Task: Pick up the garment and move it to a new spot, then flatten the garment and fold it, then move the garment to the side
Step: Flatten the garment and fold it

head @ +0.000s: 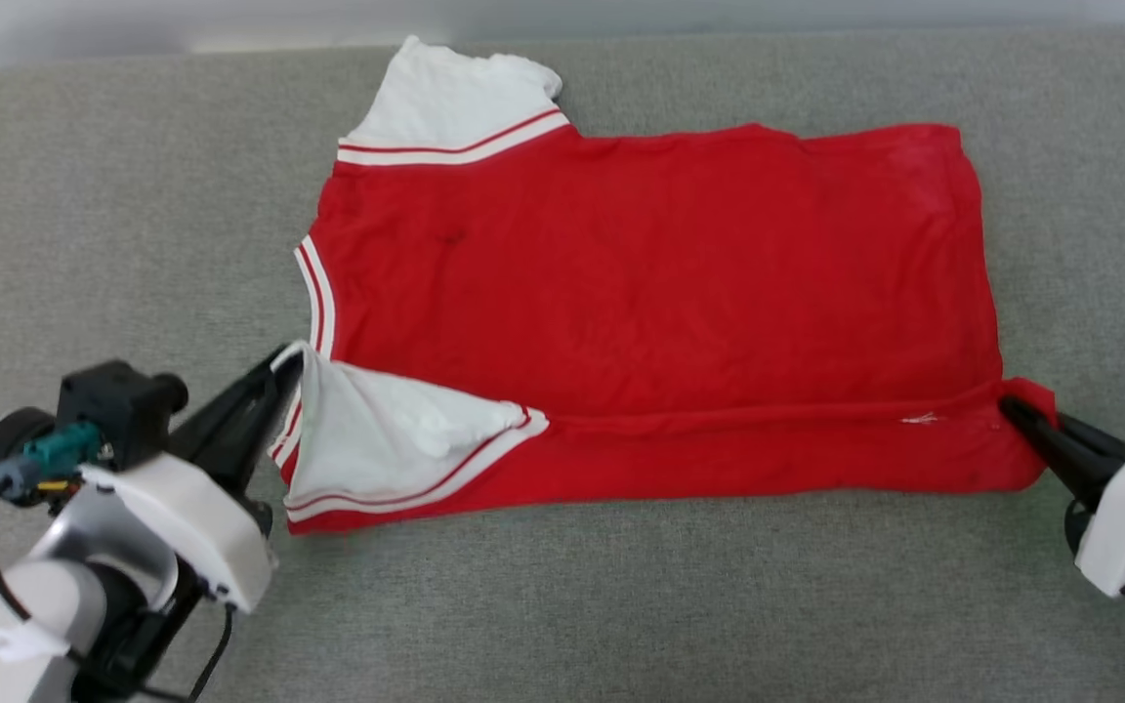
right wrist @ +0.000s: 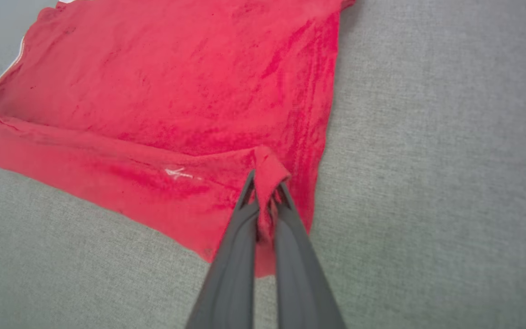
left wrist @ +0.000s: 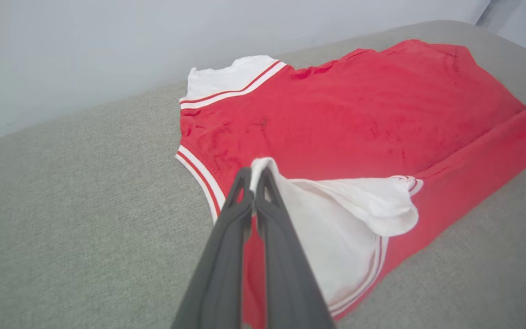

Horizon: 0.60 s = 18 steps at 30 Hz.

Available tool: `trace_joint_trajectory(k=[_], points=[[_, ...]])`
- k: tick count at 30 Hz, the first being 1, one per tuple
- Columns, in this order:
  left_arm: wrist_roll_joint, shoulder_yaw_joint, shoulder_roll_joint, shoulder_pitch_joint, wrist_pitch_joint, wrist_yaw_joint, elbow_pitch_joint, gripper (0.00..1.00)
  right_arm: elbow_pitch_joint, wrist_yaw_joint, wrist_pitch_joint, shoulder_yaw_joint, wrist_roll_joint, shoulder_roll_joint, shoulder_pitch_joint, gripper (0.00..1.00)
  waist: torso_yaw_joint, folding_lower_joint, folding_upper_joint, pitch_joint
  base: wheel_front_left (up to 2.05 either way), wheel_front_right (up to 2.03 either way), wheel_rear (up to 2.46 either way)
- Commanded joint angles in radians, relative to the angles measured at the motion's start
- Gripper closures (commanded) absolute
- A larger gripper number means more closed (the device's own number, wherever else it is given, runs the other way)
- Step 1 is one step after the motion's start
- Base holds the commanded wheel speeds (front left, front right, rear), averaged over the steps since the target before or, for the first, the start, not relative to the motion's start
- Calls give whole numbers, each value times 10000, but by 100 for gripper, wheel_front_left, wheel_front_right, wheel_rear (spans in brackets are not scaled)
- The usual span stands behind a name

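Note:
The garment (head: 641,283) is a red T-shirt with white striped sleeves, spread on the grey surface with its near long edge folded up over the body. My left gripper (head: 284,366) is shut on the tip of the near white sleeve (left wrist: 336,214), which is lifted and pulled over the red cloth. My right gripper (head: 1012,405) is shut on the near hem corner, and red cloth (right wrist: 270,171) bunches between its fingers. A small white logo (right wrist: 176,173) shows on the folded strip near the hem. The far sleeve (head: 455,98) lies flat.
The grey fabric-covered surface (head: 621,605) runs wide on the near and left sides of the shirt. Its back edge meets a pale wall (left wrist: 107,55) just behind the far sleeve.

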Motion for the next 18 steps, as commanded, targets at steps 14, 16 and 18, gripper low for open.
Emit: trace_joint_trajectory(k=[14, 16, 18], points=[[552, -562, -882, -2441, -105, -428, 3043, 100, 1369, -4, 361, 356, -834, 805, -1763, 100, -149, -2, 0, 986, 0, 0, 0], [571, -664, -1077, -2671, -213, -477, 3394, 100, 1672, -5, 446, 413, -811, 892, -1863, 100, -133, -2, 0, 1030, 0, 0, 0], [672, -759, -1233, -2821, -326, -447, 3793, 60, 1895, -7, 370, 413, -998, 957, -2031, 12, -108, -2, 0, 1029, 0, 0, 0]])
